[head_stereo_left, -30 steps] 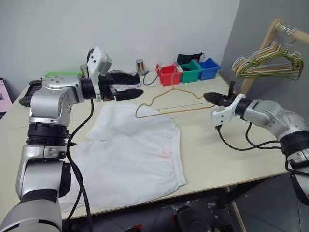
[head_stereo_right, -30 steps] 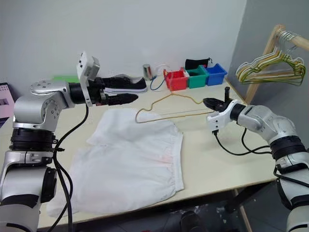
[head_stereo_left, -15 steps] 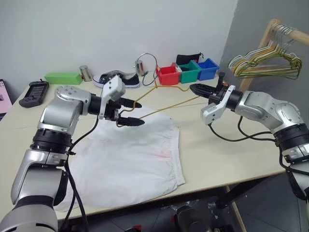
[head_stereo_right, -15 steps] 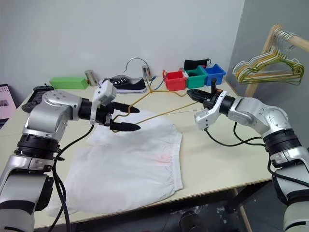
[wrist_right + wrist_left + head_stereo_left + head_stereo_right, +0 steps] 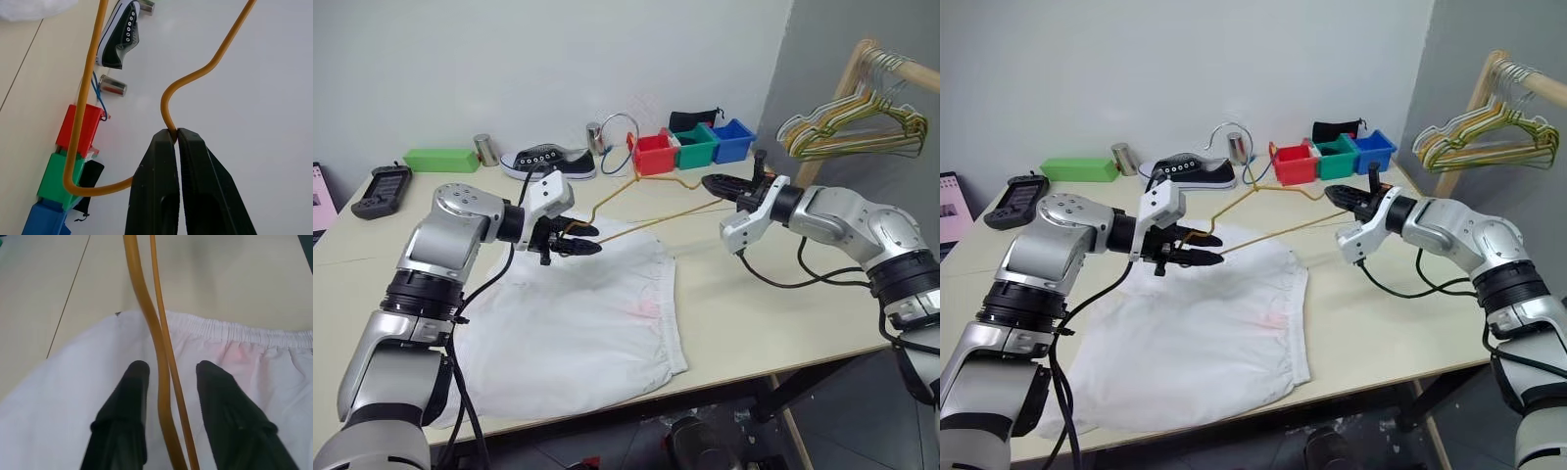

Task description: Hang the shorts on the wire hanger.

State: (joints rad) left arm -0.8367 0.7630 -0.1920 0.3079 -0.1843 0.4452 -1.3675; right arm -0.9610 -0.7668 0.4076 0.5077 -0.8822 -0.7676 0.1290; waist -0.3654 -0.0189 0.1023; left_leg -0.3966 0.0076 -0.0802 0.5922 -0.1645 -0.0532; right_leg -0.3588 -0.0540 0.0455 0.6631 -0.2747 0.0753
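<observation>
Since a second ago my left end effector [image 5: 168, 374] dropped onto the wire hanger [image 5: 646, 217], fingers narrowing astride its two wires, not yet pinching | hanger's long axis spans left to right end effector [image 5: 177, 133], clamped at its corner | shorts [image 5: 578, 323] flat on counter [image 5: 773, 313], directly beneath left | count: one hanger in hand, more on the rack, one shorts

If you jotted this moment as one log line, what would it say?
right gripper: shut on wire hanger | left gripper: fingers either side of hanger wire, above shorts | shorts: flat on table, not hung
</observation>
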